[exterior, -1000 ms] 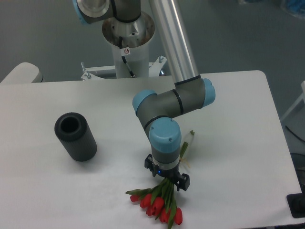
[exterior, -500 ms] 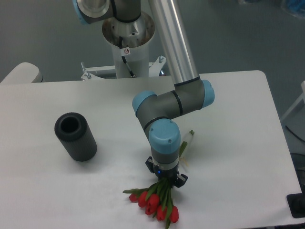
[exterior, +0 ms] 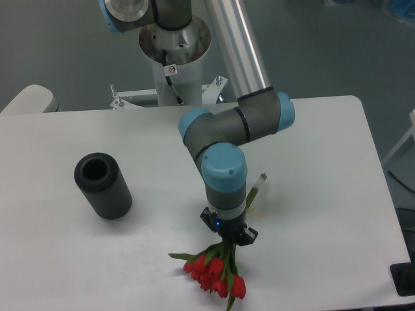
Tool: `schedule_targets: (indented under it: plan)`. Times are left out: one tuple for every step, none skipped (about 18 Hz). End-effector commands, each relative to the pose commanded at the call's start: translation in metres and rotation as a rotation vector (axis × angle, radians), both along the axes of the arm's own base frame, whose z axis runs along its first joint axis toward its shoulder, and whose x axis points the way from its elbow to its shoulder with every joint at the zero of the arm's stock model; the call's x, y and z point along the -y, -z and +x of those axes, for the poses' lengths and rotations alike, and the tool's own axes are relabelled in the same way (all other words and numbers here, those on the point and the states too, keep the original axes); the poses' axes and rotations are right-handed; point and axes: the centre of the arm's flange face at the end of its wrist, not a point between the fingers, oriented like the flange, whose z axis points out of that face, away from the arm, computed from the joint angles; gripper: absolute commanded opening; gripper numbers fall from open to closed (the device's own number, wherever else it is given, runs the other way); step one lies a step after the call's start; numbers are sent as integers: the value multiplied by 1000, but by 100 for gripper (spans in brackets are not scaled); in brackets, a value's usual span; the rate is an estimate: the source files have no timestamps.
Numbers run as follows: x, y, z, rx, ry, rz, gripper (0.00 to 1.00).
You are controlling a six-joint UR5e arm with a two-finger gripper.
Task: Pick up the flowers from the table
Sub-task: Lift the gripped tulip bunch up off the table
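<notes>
A dull grey-green floor (exterior: 58, 45) fills the upper part of the frame under flat, even light. At the far left edge sits a rounded pale piece of furniture (exterior: 29, 99). A dark object (exterior: 403, 280) shows at the lower right corner, with something bluish (exterior: 399, 10) at the upper right

The flowers (exterior: 214, 272) are clasped at the stems by the gripper (exterior: 228, 237), jaws closed, near the white counter's (exterior: 324, 162) near edge. A black cylinder (exterior: 102, 184) is seen well apart, to the left.
</notes>
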Motion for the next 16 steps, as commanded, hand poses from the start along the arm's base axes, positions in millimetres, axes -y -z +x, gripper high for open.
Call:
schedule_targets:
  plan:
    - [5, -7, -3, 6, -5, -7, 14]
    - [9, -14, -6, 9, -9, -10, 13]
    - [13, -20, -9, 15, -5, -16, 13]
    - [16, -24, -13, 17, 10, -23, 14]
    - [21, -29, -19, 18, 27, -28, 14]
    - [27, -33, -24, 22, 45, -37, 14]
    - [33, -39, -29, 27, 66, -47, 14]
    - [39, -45, -35, 32, 87, -50, 14]
    - [48, -47, -41, 43, 112, -59, 14]
    - [56, -51, -46, 46, 145, -67, 14]
    - [63, -55, -49, 47, 180, -77, 14]
    - [70, -61, -52, 47, 210, -81, 13]
    - [79, -63, -58, 51, 226, -87, 14]
    - [83, -66, -62, 46, 242, -88, 14]
    - [83, -68, -62, 44, 259, -86, 14]
    - [84, -71, -65, 40, 276, -82, 14]
